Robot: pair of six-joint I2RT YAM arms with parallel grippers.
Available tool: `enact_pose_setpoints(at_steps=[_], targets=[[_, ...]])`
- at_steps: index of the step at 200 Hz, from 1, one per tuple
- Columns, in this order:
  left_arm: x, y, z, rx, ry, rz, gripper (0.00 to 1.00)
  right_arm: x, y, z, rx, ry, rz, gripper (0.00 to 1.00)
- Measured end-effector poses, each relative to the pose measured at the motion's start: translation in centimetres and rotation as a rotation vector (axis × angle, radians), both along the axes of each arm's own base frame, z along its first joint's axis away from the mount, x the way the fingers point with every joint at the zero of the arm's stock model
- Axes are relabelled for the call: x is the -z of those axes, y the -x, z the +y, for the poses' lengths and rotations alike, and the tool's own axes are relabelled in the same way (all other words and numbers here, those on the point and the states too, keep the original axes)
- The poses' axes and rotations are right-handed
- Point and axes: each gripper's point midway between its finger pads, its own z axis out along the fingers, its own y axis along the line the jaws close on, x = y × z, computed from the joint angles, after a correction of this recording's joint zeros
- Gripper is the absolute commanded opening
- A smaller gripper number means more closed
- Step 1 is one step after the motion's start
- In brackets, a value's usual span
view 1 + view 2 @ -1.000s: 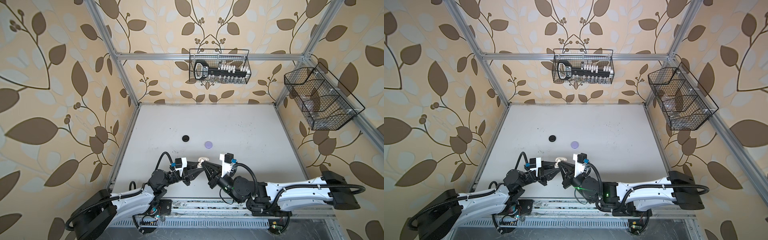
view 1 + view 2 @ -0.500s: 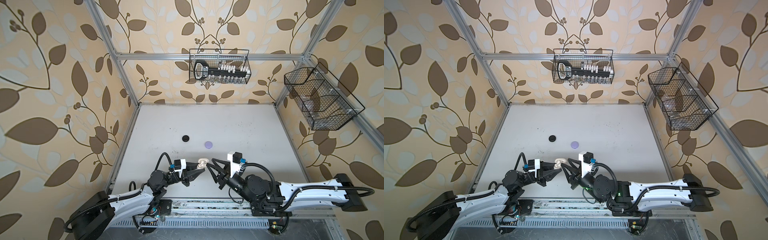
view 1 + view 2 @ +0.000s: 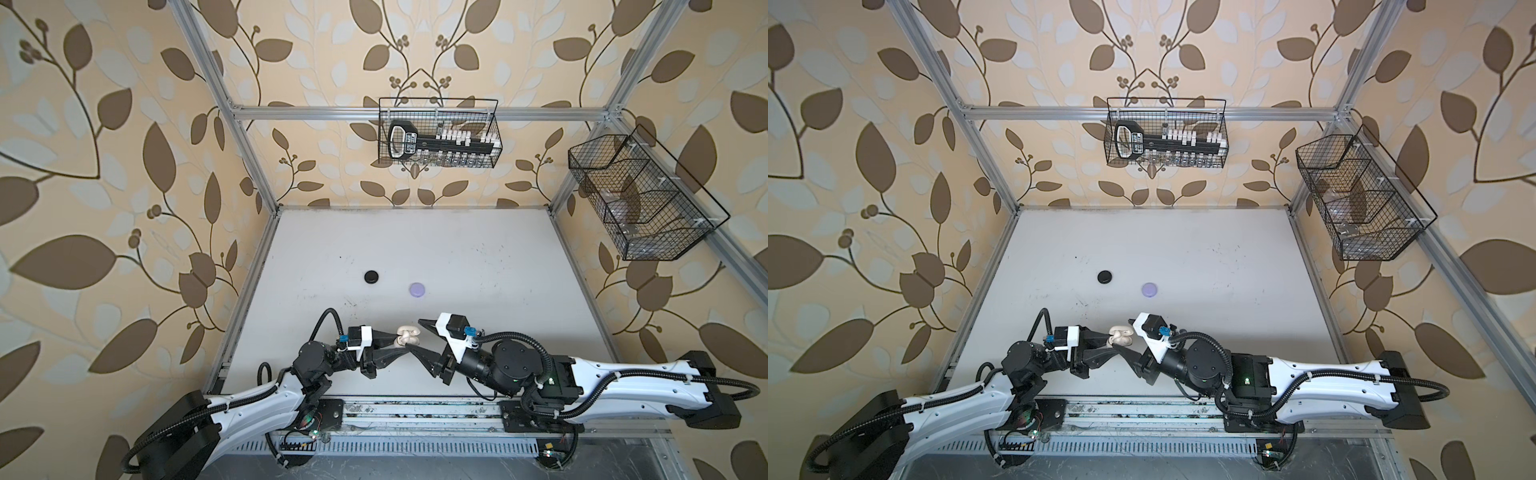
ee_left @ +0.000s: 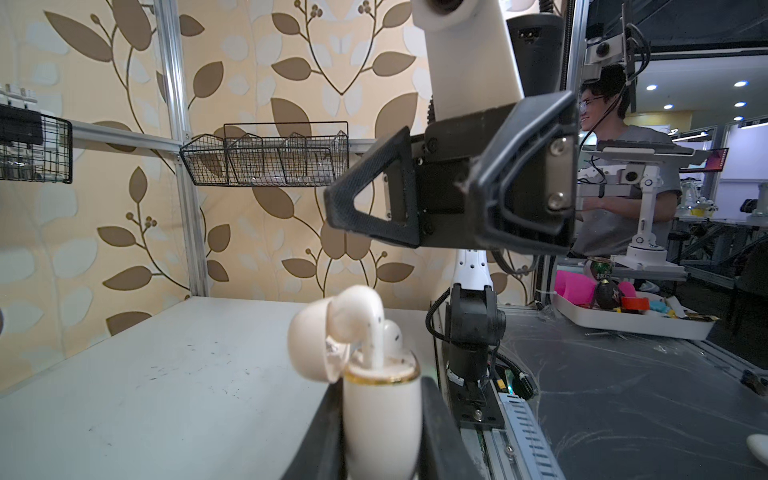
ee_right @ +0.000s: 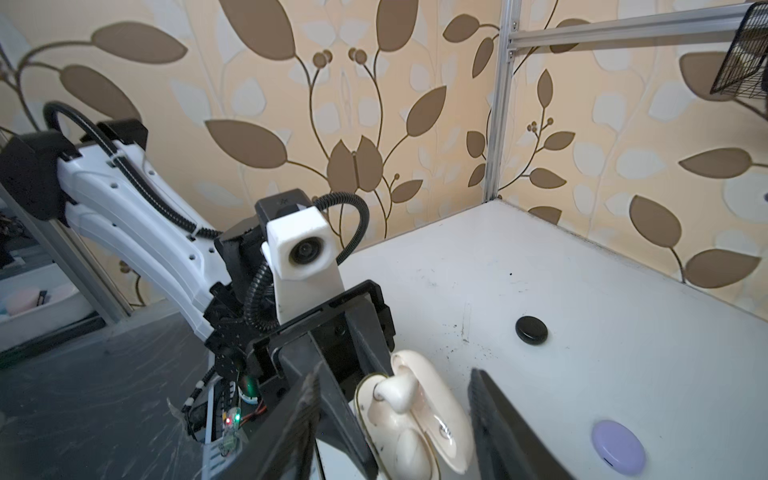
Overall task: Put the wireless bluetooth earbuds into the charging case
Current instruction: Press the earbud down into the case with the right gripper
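- cream-white charging case (image 3: 406, 337) (image 3: 1121, 335): at the near edge of the table (image 3: 457, 257), about midway between the two arms; upright, lid swung open (gold band round the mouth in the left wrist view (image 4: 380, 411)); whether it rests on the table cannot be told.
- left gripper (image 3: 397, 344) (image 3: 1111, 340): clenched on the case body, one dark finger (image 4: 440, 436) against each side.
- cream-white earbuds (image 4: 357, 320): both in the open case; one standing tall, stem down in its well and head well above the rim; the second earbud (image 4: 392, 334) just beside it, seated lower (same pair in the right wrist view, tall one (image 5: 397, 392), low one (image 5: 409, 453)).
- right gripper (image 3: 420, 337) (image 3: 1128, 334): released, jaws spread wide and grasping nothing; just right of the case, a fingertip to either side of it (contact not discernible).
- black case (image 3: 372, 276) (image 3: 1105, 276) (image 5: 531, 329): round, closed, lying farther out, left of centre, well apart from both grippers.
- lavender case (image 3: 416, 289) (image 3: 1149, 289) (image 5: 618, 446): round, closed, to the right of the black one and slightly nearer.
- wire baskets: one on the far wall (image 3: 438, 133), one on the right wall (image 3: 640, 199).
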Motion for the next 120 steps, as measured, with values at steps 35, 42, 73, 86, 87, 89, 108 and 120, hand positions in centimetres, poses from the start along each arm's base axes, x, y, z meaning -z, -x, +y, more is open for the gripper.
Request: enact_pose_setpoints(at_steps=[35, 42, 73, 86, 87, 89, 108, 120], targets=[[0.2, 0.3, -0.1, 0.017, -0.010, 0.000, 0.00, 1.1, 0.9, 1.7, -0.072, 0.061, -0.002, 0.66], [0.2, 0.3, -0.1, 0.020, -0.011, 0.000, 0.00, 1.2, 1.0, 1.9, -0.081, 0.066, -0.004, 0.66], [0.3, 0.4, -0.1, 0.024, -0.012, -0.001, 0.00, 1.4, 1.1, 2.4, -0.089, 0.081, -0.004, 0.65], [0.3, 0.4, -0.1, 0.024, -0.014, 0.001, 0.00, 1.5, 1.0, 2.4, -0.086, 0.084, -0.006, 0.64], [0.3, 0.4, -0.1, 0.024, -0.014, 0.001, 0.00, 1.5, 1.0, 2.4, -0.086, 0.084, -0.006, 0.64], [0.3, 0.4, -0.1, 0.024, -0.015, 0.001, 0.00, 1.5, 1.0, 2.4, -0.087, 0.085, -0.007, 0.63], [0.3, 0.4, -0.1, 0.024, -0.014, 0.001, 0.00, 1.4, 1.0, 2.4, -0.087, 0.085, -0.007, 0.58], [0.3, 0.4, -0.1, 0.025, -0.014, 0.000, 0.00, 1.4, 1.1, 2.4, -0.084, 0.086, -0.006, 0.54]])
